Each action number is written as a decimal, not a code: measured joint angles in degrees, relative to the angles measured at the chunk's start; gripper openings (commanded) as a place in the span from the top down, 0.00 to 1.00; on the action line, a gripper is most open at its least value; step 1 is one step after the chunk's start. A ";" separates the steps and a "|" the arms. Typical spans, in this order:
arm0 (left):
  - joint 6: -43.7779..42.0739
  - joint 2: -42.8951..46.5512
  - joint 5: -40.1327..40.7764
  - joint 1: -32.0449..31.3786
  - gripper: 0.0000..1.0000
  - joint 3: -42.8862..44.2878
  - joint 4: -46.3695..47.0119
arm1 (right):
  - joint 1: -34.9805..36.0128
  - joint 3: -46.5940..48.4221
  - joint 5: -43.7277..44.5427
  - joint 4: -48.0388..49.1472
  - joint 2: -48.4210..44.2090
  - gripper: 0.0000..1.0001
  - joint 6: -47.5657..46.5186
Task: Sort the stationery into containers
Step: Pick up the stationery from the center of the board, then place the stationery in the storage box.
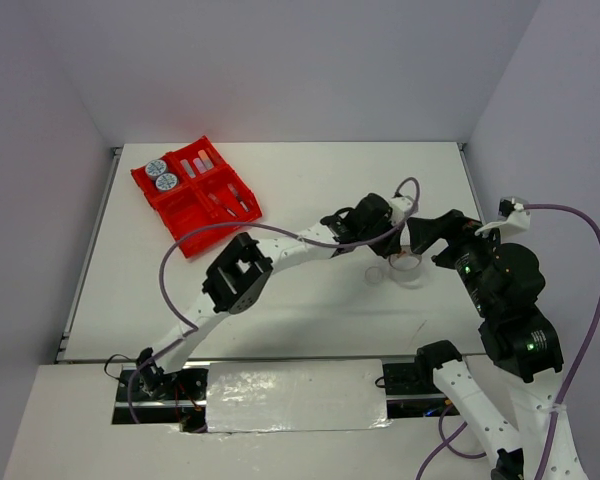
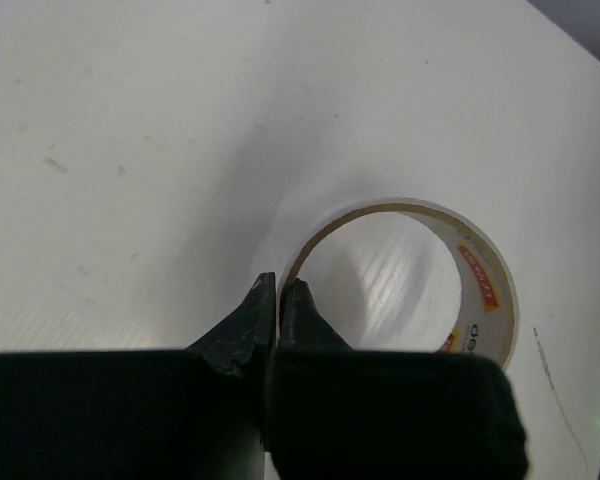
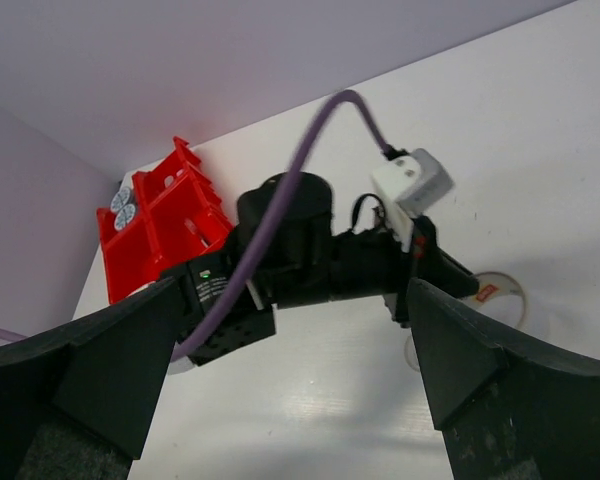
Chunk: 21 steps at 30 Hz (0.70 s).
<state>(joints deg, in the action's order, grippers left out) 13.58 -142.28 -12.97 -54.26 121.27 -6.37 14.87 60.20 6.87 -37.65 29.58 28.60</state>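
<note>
The clear tape ring lies flat on the white table, right of centre in the top view. My left gripper is shut on the ring's near wall, one finger inside and one outside; in the top view the left gripper is reached far right. My right gripper is wide open and empty, just right of the ring, facing the left wrist; it also shows in the top view. The red four-compartment tray sits far left and holds two patterned tubs, sticks and pens.
The left arm stretches diagonally across the table's middle, with its purple cable looping beside it. The right arm's cable arcs along the right wall. White walls close in the table on three sides.
</note>
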 measured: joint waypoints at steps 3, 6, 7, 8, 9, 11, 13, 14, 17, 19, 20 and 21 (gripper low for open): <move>4.13 5.86 0.31 1.95 1.00 -9.55 6.88 | 0.00 0.00 -0.02 0.24 0.02 0.00 0.00; 9.29 14.43 6.40 5.11 1.00 -19.02 10.88 | 0.00 0.00 -0.02 0.48 0.00 0.00 0.00; 10.67 17.77 9.77 6.34 1.00 -22.08 11.15 | 0.00 0.00 -0.02 0.55 0.00 0.00 0.00; 12.63 21.94 13.35 8.24 1.00 -25.53 10.62 | 0.00 0.00 0.00 0.63 0.00 0.00 0.00; 14.32 26.29 16.48 10.25 1.00 -29.03 10.12 | 0.00 0.00 0.00 0.74 0.00 0.00 0.00; 18.29 35.50 22.86 15.30 1.00 -36.81 9.05 | 0.00 -0.24 0.00 1.27 0.00 0.00 0.00; 22.18 45.86 29.11 22.80 1.00 -44.85 7.39 | 0.00 -0.79 -0.13 1.92 0.09 0.00 0.00; 23.78 50.29 31.56 26.51 1.00 -48.28 6.16 | 0.00 -1.22 -0.31 2.36 0.22 0.00 0.00; 27.36 61.11 38.80 38.99 1.00 -57.48 3.02 | 0.00 -2.62 -1.36 4.17 1.73 0.00 0.02; 28.50 64.52 41.18 44.26 1.00 -60.59 -0.46 | 0.04 -3.30 -1.99 5.18 3.85 0.00 0.02; 28.68 64.87 41.59 45.94 1.00 -61.16 -1.75 | 0.04 -3.58 -2.23 5.70 4.87 0.00 0.00; 28.72 64.74 41.35 47.39 1.00 -61.40 -2.91 | 0.07 -3.80 -2.51 6.03 6.01 0.00 0.02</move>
<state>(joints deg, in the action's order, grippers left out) 42.30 -77.54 28.38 -6.87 59.88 -9.28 14.94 56.40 4.36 -31.62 35.59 28.62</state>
